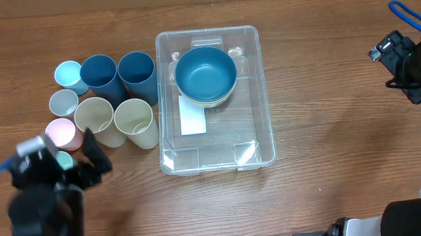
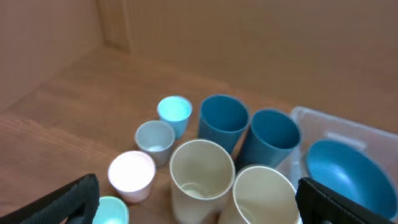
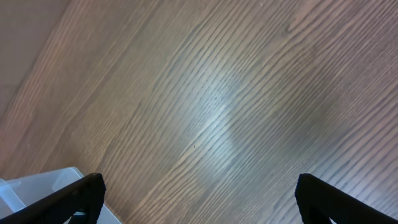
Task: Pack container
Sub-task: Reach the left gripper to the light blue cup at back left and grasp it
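- Container sits mid-table, open side up. A blue bowl rests in its far end on a cream bowl, likely nested to save room.
- Cups stand upright just left of the container, handy for the left arm.
- Left pincer hangs over the near cups, spread wide and empty, probably lining up a pick.
- Right pincer is spread wide and empty over bare table to the right.
- Cream bowl is mostly hidden. The teal cup is cut off.
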You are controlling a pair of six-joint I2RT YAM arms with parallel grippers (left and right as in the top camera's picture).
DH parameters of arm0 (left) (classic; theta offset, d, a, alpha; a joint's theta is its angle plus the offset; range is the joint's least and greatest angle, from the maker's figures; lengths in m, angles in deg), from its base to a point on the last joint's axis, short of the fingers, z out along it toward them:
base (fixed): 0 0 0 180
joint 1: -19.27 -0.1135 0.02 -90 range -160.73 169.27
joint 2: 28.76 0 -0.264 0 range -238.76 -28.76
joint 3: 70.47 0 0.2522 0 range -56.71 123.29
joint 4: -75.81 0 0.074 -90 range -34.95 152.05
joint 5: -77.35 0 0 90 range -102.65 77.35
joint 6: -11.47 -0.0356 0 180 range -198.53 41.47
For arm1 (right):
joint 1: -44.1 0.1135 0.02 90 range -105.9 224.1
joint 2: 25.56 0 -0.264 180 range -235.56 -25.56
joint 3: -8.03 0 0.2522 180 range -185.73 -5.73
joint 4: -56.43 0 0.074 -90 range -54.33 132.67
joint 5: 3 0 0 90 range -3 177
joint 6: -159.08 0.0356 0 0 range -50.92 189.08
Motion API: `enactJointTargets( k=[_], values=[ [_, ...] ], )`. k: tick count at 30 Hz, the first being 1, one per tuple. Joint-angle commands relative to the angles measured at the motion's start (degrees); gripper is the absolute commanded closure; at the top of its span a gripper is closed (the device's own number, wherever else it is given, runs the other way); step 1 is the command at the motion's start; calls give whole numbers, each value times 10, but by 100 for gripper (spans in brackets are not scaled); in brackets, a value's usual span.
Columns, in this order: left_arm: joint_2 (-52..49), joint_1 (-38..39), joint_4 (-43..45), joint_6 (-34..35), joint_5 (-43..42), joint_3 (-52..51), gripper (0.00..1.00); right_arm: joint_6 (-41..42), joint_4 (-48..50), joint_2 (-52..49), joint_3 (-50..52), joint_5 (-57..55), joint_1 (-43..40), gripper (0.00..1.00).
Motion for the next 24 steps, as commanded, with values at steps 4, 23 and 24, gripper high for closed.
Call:
enactJointTargets(
  k=[4,23,24],
  values=[
    [-234,-2,-73,-55,26,221,0,3,3,2,-1,1,0,0],
    [-477,-151,-96,-72,-41,449,0,3,3,2,-1,1,0,0],
    [-486,-158,-93,-58,-42,449,0,3,3,2,-1,1,0,0]
  ],
)
